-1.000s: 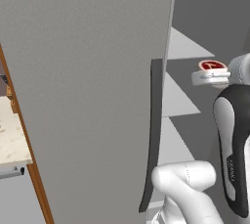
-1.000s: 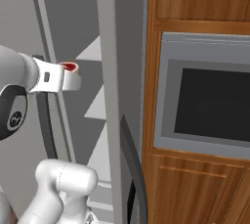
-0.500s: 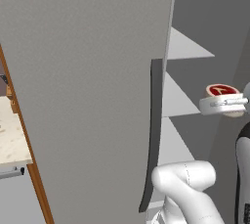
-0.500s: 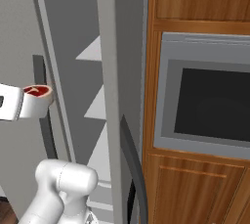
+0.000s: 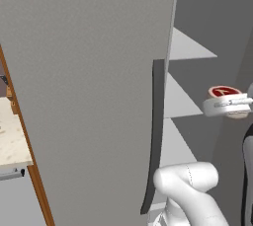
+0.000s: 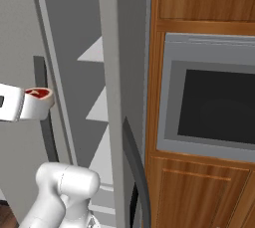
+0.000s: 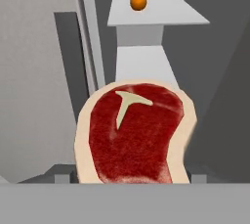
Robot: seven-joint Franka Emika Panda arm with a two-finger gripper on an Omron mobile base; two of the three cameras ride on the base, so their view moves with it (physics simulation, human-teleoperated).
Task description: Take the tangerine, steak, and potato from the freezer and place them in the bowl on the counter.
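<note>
One steak [image 7: 133, 132] sits in my gripper [image 5: 228, 105], fingers clamped on it, held out in front of the open freezer [image 6: 74, 72] beside its pale shelves [image 5: 185, 50]; through my hand camera the tangerine [image 7: 138, 1] rests on an upper shelf [image 7: 156, 15], well apart from the meat; the dark door handle [image 5: 154, 131] hangs nearby.

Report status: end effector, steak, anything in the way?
End effector shut on steak, held outside the freezer shelves. Tangerine sits on a freezer shelf. Open door stands beside the arm; nothing blocking seen.
</note>
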